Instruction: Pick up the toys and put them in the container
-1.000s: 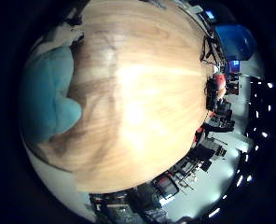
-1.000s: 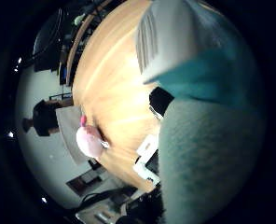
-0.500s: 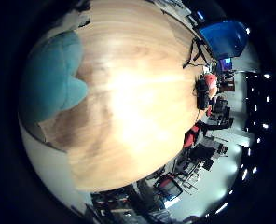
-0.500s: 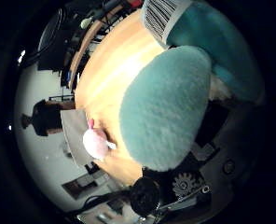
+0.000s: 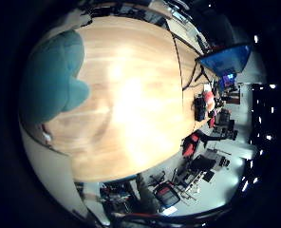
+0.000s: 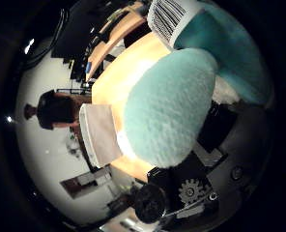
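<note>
A teal plush toy [image 6: 172,106] with a white barcode tag [image 6: 172,14] fills much of the right thumb side palm view, close against the palm. My hand [image 6: 177,193] shows as black geared parts beside the toy, and its dark fingers lie round the toy. The toy also shows at the edge of the right little finger side palm view [image 5: 50,81], above the wooden table [image 5: 140,95]. A tan rectangular thing [image 6: 100,145] lies at the table's edge; I cannot tell whether it is the container.
The rectangular wooden table [image 6: 133,68] spreads below the hand. Beyond its far edge stand a blue panel [image 5: 226,59] and red and black furniture [image 5: 207,100]. Dark shelving [image 6: 95,29] lies past the table's other side.
The toy has come close against the palm and stayed there while the background shifted, so the hand has moved with it. The pink and white toy seen earlier is out of view.
</note>
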### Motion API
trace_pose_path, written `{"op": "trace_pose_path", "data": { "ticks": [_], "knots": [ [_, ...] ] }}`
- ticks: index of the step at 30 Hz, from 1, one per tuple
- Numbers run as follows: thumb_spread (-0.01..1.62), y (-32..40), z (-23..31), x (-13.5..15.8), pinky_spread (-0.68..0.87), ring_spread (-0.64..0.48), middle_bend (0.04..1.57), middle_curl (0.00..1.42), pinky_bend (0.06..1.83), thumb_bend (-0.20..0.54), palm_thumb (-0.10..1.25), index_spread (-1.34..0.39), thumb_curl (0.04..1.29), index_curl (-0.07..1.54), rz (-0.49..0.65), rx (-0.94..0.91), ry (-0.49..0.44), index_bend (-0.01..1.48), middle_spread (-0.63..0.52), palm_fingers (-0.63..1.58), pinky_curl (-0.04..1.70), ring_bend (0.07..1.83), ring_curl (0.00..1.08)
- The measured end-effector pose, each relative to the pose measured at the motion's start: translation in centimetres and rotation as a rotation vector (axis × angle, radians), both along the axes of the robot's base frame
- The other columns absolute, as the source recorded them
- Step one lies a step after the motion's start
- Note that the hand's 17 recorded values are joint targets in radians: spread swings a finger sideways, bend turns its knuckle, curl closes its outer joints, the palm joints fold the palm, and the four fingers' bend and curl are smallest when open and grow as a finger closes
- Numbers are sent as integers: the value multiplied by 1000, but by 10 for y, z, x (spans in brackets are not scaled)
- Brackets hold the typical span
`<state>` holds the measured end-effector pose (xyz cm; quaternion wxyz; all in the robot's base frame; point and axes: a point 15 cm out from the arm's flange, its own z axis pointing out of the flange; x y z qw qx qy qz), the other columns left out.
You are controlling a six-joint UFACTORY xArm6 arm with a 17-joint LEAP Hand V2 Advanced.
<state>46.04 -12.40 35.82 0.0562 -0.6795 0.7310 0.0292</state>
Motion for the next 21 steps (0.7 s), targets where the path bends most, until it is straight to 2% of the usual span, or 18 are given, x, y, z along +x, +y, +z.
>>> {"op": "trace_pose_path", "data": {
  "ticks": [10,21],
  "knots": [
    [882,152,74,19,-622,-360,722,624,1096,-16,1172,-530,433,555,205,-10,-60,363,-417,1156,244,1156,449],
    [891,312,74,-9,-632,-358,733,633,1062,-15,1173,-540,439,598,453,-38,-62,330,-413,1168,260,1148,451]
  ]
}}
